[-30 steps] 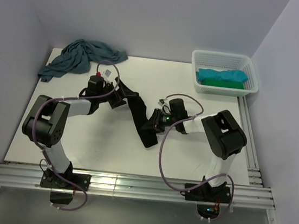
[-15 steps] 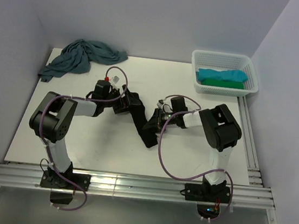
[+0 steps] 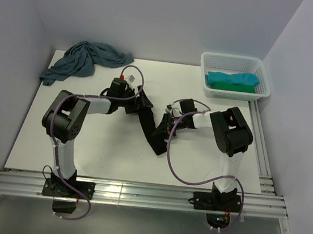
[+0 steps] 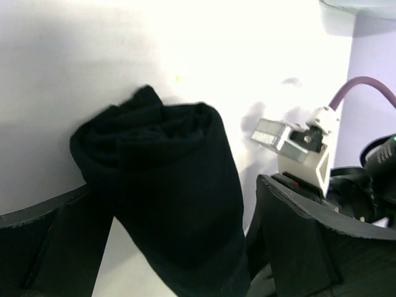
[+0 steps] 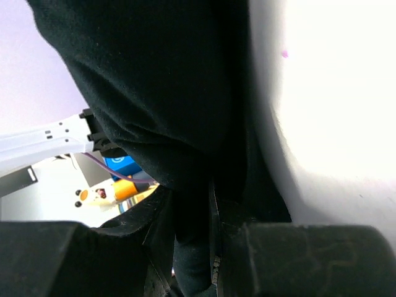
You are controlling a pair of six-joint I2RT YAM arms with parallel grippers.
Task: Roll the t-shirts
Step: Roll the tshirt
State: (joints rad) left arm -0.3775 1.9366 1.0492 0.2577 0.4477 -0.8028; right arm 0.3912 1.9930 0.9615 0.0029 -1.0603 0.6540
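1. Two grippers are engaged on the black t-shirt [image 3: 146, 118], which is laid as a long narrow band slanting across the middle of the table [image 3: 101, 144], between the arms.
2. The left gripper [image 3: 135, 101] is spread wide and set astride the band's far end, where the cloth is seen bunched into a loose roll [image 4: 161, 161]; nothing is gripped by it.
3. The right gripper [image 3: 167, 124] is narrowed onto black cloth partway along the band, a fold being pinched between its fingers [image 5: 322, 260].
4. For a tidy roll, the band is best held taut from the pinched side. The bunched end should be closed on squarely and turned evenly, so that no slack is trapped.
5. One white mesh basket [image 3: 232, 58] is placed at the far right corner; a turquoise shirt [image 3: 232, 79] and a green shirt [image 3: 234, 87] are held in it, apparently rolled. A dusty-blue shirt [image 3: 86, 57] is seen crumpled at the far left corner, outside it.
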